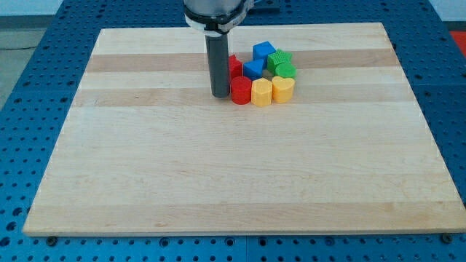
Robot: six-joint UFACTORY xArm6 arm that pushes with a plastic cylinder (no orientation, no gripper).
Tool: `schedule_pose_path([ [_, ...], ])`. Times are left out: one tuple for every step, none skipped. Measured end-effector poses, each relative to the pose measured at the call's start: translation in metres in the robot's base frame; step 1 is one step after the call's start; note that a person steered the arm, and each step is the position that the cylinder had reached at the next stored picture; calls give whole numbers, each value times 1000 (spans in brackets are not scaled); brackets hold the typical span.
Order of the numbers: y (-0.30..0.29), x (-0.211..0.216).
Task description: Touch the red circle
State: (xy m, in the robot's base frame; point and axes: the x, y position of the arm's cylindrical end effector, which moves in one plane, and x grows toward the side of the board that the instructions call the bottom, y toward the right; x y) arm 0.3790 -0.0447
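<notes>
The red circle (241, 92) is a short red cylinder at the left end of a tight cluster of blocks near the view's top centre. My tip (219, 94) stands on the board just left of it, very close; I cannot tell whether they touch. The dark rod hides part of another red block (235, 67) behind it. To the right of the red circle are a yellow hexagon-like block (261, 92) and a yellow heart-like block (282, 88).
Behind the yellow blocks are two blue blocks (263, 52) (253, 69) and two green blocks (279, 59) (285, 70). All lie on a light wooden board (233, 175) that rests on a blue perforated table (44, 58).
</notes>
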Motion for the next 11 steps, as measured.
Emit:
schedule_pose_path([
  [-13,21],
  [2,46],
  [4,35],
  [4,15],
  [4,12],
  [5,8],
  [11,32],
  [39,37],
  [44,21],
  [44,26],
  [52,73],
])
